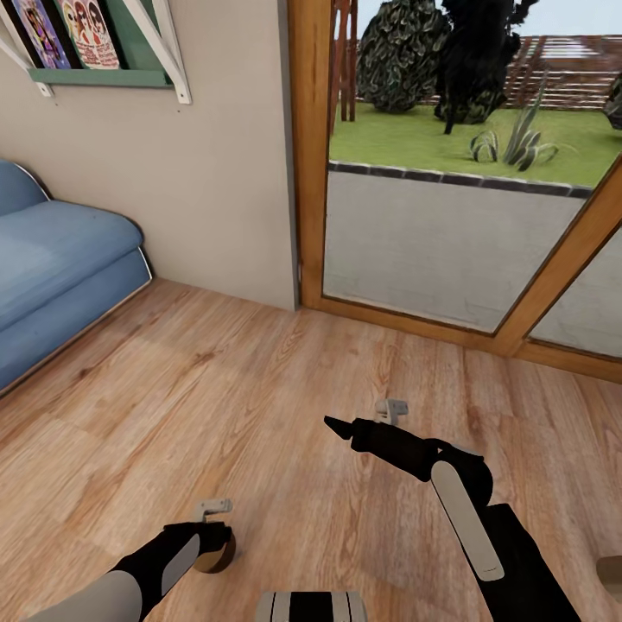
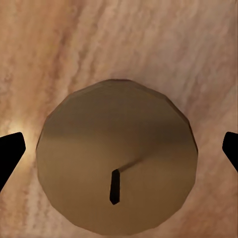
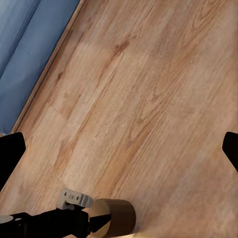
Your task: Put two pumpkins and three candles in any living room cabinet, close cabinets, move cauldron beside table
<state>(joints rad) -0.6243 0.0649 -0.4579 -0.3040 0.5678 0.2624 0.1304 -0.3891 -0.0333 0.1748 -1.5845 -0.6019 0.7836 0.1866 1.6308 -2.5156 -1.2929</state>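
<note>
One candle (image 1: 216, 557), a stubby grey-beige cylinder, stands upright on the wood floor under my left wrist. From the left wrist view I look straight down on the candle's flat top (image 2: 116, 158) and dark wick. My left gripper (image 2: 119, 153) is open, one fingertip on each side of the candle, with a gap at both sides. My right gripper (image 1: 339, 426) hangs open over bare floor, further forward and to the right. The right wrist view shows the candle (image 3: 116, 218) beneath the left arm. The pumpkins, cabinet, cauldron and table are out of view.
A blue sofa (image 1: 60, 259) runs along the left. A wood-framed glass door (image 1: 449, 242) onto a garden fills the far right, with a wall shelf of books (image 1: 95, 52) at upper left. A pale object (image 1: 609, 574) shows at the right edge.
</note>
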